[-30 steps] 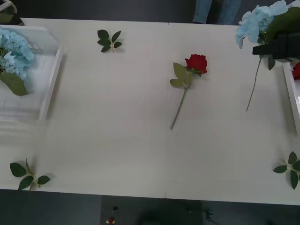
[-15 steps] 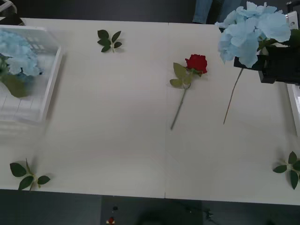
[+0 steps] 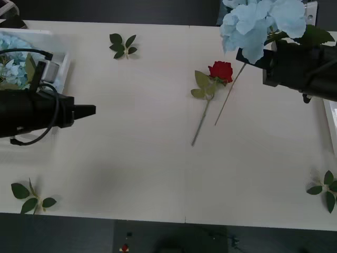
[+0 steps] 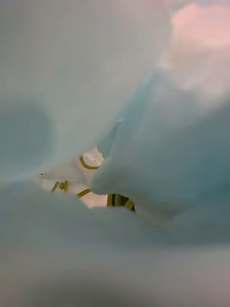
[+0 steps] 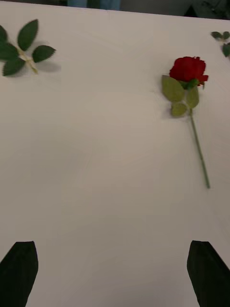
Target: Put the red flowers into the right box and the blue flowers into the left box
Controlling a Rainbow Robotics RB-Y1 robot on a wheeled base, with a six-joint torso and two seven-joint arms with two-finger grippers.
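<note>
The right gripper (image 3: 263, 63) held a blue flower (image 3: 263, 21) clamped above the table (image 3: 158, 174). The left gripper (image 5: 114, 271), jaws open, hovered beside the left box (image 3: 63, 63). A red flower (image 3: 220, 70) lay mid-table.

White table (image 3: 137, 179) — four loose green leaf sprigs: far-left (image 3: 122, 45), near-left (image 3: 30, 196), near-right (image 3: 326, 190), far corner (image 5: 221, 39).

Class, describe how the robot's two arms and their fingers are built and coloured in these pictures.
Both arms are black and blocky. The left gripper tapers to a narrow black tip, with black cables looping over its body. Its fingers are black with squared-off ends. The right gripper has a boxy black housing.
</note>
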